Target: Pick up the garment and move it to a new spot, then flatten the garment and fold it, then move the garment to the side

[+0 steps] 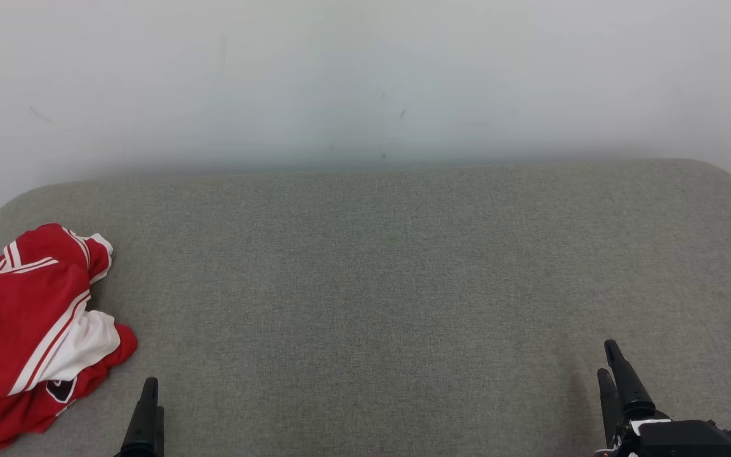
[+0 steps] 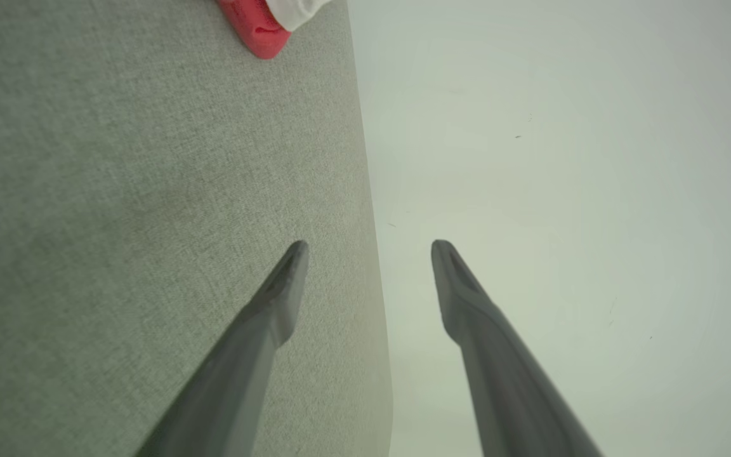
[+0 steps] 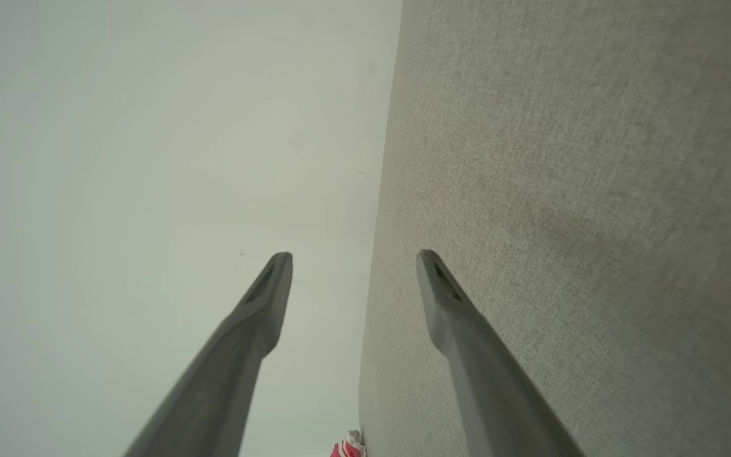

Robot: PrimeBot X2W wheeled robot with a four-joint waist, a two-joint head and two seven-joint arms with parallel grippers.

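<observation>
A red garment (image 1: 19,324) with white stripes and a white panel lies crumpled at the far left of the grey cushioned surface (image 1: 378,273), partly cut off by the picture's left edge. A corner of the garment (image 2: 257,25) shows at the top of the left wrist view, and a sliver of it (image 3: 348,446) at the bottom of the right wrist view. My left gripper (image 1: 148,388) rises from the bottom edge just right of the garment, open with nothing in it (image 2: 369,249). My right gripper (image 1: 608,358) stands at the lower right, far from the garment, open and holding nothing (image 3: 353,259).
A pale wall (image 1: 365,76) rises behind the surface's far edge. The surface has rounded back corners, and a broad bare stretch of grey fabric lies between the two grippers.
</observation>
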